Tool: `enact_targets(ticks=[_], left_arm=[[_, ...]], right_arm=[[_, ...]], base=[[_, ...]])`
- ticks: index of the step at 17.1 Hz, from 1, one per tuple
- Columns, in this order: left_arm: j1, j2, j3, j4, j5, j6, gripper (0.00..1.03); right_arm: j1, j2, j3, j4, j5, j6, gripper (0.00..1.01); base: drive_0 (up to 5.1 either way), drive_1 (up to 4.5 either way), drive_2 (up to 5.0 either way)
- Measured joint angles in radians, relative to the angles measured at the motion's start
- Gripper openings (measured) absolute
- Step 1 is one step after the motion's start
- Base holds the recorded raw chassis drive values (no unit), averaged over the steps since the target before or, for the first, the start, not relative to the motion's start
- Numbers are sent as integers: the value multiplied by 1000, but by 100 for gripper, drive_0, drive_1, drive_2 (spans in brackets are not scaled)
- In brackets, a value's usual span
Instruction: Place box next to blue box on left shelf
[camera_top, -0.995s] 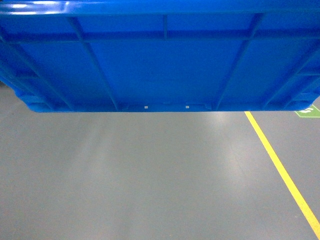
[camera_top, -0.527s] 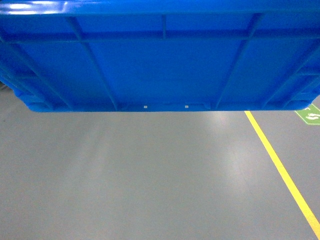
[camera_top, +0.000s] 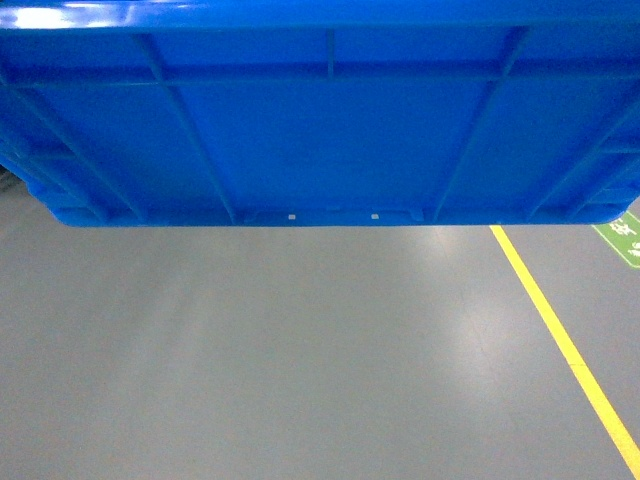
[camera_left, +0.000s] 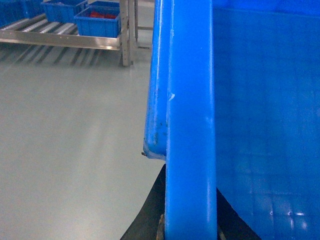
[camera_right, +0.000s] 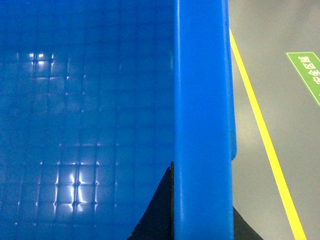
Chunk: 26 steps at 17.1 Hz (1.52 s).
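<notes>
The bright-blue box (camera_top: 320, 130) hangs above the grey floor and fills the top of the head view, its ribbed side wall facing me. My left gripper (camera_left: 190, 200) is shut on the box's left rim (camera_left: 190, 125), one black finger on each side of the wall. In the same way my right gripper (camera_right: 202, 200) is shut on the right rim (camera_right: 202, 100). The left shelf (camera_left: 60, 40), with roller lanes and a steel front rail, shows far off at the top left of the left wrist view. It carries a blue box (camera_left: 97, 24) with another blue box (camera_left: 60, 10) beside it.
A yellow line (camera_top: 560, 330) runs across the grey floor on the right, with a green floor sign (camera_top: 622, 238) beyond it. The shelf's steel post (camera_left: 126, 35) stands at its right end. Open floor lies between me and the shelf.
The green floor sign has slid down and toward the right edge of the head view. The box keeps its place in both grippers.
</notes>
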<state>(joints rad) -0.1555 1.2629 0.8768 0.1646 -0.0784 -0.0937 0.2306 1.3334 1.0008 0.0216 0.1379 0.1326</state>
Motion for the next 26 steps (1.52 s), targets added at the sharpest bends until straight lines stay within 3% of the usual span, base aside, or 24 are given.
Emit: enact_targets(ticks=[26], left_arm=[[0, 0, 0, 1, 0, 1, 6]], right_arm=[[0, 1, 0, 2, -2, 0, 7]], base=[[-3, 415, -422]])
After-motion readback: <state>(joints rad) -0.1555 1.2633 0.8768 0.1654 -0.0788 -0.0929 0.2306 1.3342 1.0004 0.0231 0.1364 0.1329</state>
